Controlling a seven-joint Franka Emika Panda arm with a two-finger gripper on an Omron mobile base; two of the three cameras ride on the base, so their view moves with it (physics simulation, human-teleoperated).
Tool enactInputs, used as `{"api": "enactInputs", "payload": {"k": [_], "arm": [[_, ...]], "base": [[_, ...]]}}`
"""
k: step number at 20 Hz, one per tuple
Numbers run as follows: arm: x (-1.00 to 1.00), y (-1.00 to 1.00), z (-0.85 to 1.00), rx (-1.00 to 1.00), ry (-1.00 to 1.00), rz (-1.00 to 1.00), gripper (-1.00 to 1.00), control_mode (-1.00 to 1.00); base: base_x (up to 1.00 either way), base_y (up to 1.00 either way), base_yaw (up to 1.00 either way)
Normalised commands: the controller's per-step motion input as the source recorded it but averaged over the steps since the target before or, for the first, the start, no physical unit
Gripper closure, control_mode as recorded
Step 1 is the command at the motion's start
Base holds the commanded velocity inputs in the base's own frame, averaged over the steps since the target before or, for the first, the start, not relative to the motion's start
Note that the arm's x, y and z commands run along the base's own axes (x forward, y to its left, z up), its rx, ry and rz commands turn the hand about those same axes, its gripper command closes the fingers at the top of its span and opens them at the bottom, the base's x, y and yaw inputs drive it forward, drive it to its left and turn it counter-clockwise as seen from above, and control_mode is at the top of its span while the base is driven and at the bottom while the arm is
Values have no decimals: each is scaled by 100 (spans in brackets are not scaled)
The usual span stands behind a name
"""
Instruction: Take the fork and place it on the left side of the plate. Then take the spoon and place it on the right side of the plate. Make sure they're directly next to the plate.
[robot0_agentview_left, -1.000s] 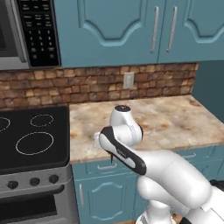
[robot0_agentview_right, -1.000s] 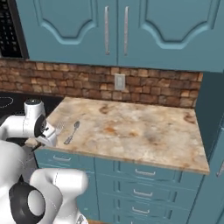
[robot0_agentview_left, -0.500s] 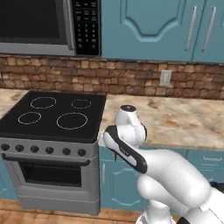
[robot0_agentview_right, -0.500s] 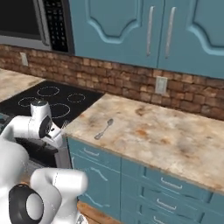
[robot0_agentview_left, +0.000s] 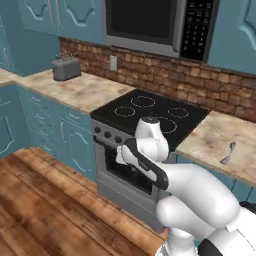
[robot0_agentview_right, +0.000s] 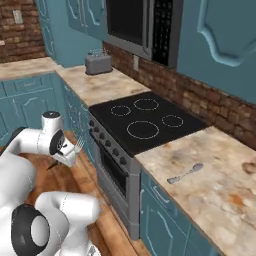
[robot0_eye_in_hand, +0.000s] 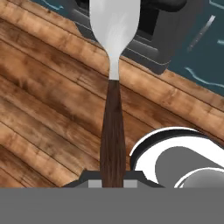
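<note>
End effector (robot0_eye_in_hand: 113, 181) pinches the fork (robot0_eye_in_hand: 113, 87) partway along its handle; base motion could swing it loose.

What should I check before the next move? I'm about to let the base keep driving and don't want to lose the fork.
1. Fork in the gripper: ok; the brown handle runs down between the shut jaws in the hand view.
2. Fork clear of the stove: ok; the tines stick out beside the oven front without touching.
3. Spoon untouched: ok; it lies on the counter right of the stove.
4. Plate position: cannot tell.
5. Toaster out of the way: ok; it stands on the far counter.
</note>
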Motion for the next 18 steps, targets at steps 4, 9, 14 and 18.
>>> {"api": "enactInputs", "payload": {"k": [4, 9, 14, 18], "arm": [[0, 0, 0, 0, 0, 0, 100, 100], [0, 0, 0, 0, 0, 0, 100, 100], [0, 0, 0, 0, 0, 0, 100, 100], [0, 0, 0, 0, 0, 0, 100, 100]], "base": [[12, 0, 87], [40, 0, 79], [47, 0, 80], [51, 0, 79]]}}
